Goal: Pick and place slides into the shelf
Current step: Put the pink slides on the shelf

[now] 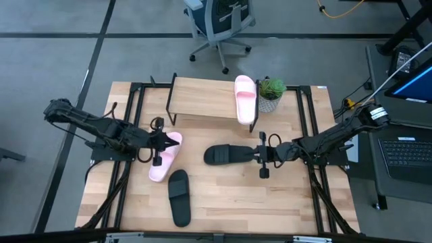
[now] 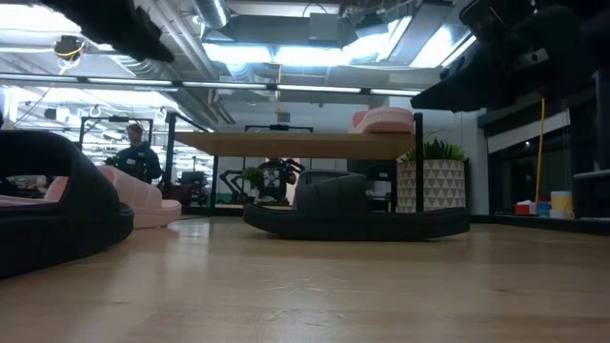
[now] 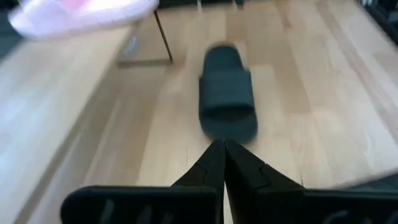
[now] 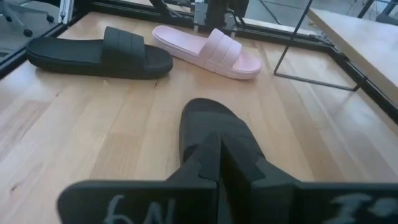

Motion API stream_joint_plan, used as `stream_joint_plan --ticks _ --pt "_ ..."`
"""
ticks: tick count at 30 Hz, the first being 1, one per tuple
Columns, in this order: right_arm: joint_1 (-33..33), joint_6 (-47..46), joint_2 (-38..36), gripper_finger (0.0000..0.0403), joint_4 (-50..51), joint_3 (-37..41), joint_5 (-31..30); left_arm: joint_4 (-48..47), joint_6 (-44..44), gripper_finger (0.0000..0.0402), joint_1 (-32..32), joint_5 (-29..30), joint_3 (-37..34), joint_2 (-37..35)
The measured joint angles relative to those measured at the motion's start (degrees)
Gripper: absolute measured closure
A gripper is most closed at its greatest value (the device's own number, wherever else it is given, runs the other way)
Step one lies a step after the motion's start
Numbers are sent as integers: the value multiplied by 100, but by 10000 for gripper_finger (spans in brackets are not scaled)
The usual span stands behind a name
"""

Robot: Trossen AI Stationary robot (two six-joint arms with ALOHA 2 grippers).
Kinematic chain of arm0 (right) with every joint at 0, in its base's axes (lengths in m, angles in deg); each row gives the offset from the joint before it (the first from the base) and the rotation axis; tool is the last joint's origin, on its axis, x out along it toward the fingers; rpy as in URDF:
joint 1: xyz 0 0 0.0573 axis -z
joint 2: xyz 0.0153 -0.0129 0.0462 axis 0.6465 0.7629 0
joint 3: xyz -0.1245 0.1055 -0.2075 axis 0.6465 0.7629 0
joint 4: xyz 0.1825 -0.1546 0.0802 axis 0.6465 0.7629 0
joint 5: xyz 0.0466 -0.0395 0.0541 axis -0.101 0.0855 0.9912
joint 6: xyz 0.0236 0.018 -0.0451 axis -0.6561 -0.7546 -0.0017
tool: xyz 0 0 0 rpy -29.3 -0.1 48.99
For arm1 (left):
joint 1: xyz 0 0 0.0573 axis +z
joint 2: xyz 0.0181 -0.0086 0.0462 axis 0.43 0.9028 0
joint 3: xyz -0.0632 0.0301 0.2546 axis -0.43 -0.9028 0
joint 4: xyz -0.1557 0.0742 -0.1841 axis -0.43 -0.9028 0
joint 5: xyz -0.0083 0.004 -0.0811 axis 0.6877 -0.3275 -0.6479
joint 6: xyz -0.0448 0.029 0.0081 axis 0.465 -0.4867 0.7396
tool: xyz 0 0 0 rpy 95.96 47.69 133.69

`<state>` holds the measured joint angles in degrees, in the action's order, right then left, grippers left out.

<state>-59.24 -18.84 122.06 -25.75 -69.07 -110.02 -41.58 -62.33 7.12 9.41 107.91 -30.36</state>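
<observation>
One pale pink slide (image 1: 245, 99) lies on the right end of the shelf (image 1: 202, 98), sole on the plank. The other pink slide (image 1: 164, 160) lies flat on the table, with my left gripper (image 1: 169, 140), shut, raised over its far end. One black slide (image 1: 228, 154) lies on its sole mid-table. My right gripper (image 1: 260, 154), shut, hovers over that slide's right end, which shows below its fingers as the slide's end (image 4: 211, 124). The second black slide (image 1: 179, 196) lies near the table's near edge. In the left wrist view the shut left gripper (image 3: 222, 152) points toward the mid-table black slide (image 3: 227, 93).
A potted plant (image 1: 271, 94) stands at the shelf's right end, beside the pink slide on it. Black frame rails run along the table's left and right sides. An office chair (image 1: 219, 23) stands beyond the far edge. A person (image 2: 138, 152) shows in the room behind.
</observation>
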Motion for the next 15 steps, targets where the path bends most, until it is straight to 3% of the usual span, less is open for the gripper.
stream_joint_plan --ticks 6,15 --pt "2 173 0 392 -4 0 -4 -790 1248 401 -419 21 256 263" --pt "259 124 0 381 -42 0 -11 -2102 2213 401 -857 527 757 945"
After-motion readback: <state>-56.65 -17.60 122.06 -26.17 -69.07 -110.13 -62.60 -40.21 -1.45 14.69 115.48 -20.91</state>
